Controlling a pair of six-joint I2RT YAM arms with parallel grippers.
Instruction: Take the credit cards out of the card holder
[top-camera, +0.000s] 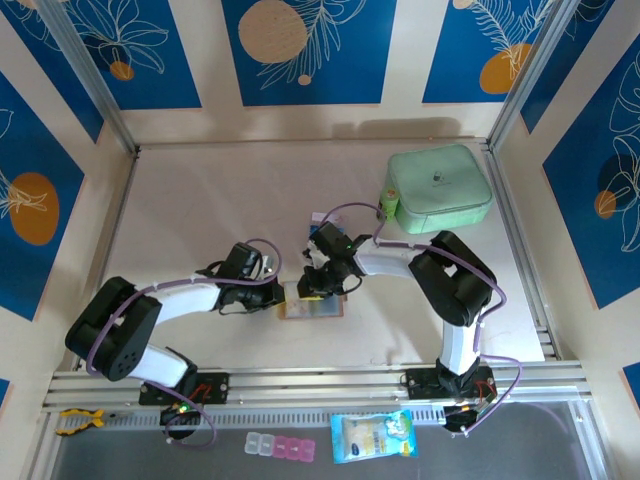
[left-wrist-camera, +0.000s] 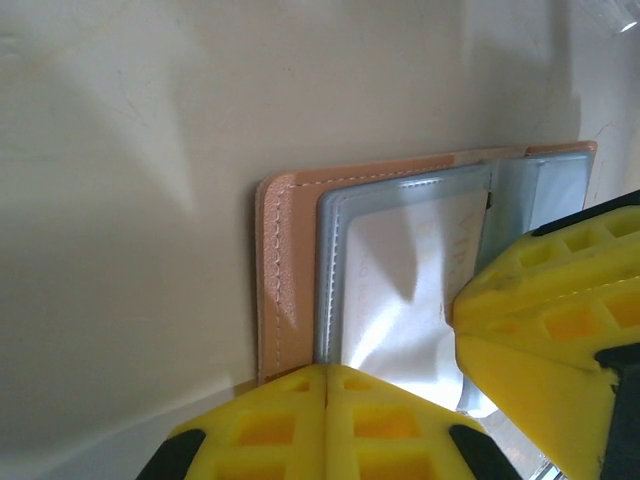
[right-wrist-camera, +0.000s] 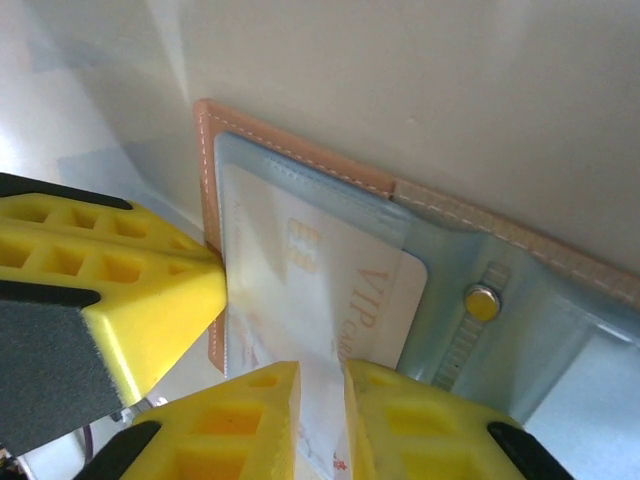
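Observation:
The card holder (top-camera: 312, 308) lies open and flat on the table between the two arms, tan leather (left-wrist-camera: 290, 270) with grey-clear pockets (right-wrist-camera: 560, 350). A pale credit card (right-wrist-camera: 340, 290) with pinkish "VIP" print sticks partly out of its pocket. My right gripper (right-wrist-camera: 322, 400) is part open over the card's near end, and the card lies beneath the narrow gap between its yellow fingers. My left gripper (left-wrist-camera: 328, 378) is shut on the holder's stitched edge. In the top view both grippers (top-camera: 288, 292) (top-camera: 320, 285) meet over the holder.
A mint-green zip case (top-camera: 440, 190) sits at the back right. Pink-and-clear pill boxes (top-camera: 280, 446) and a blue-white packet (top-camera: 372, 437) lie in front of the arm bases. A brass snap (right-wrist-camera: 482, 301) sits on the holder's spine. Metal rails edge the table.

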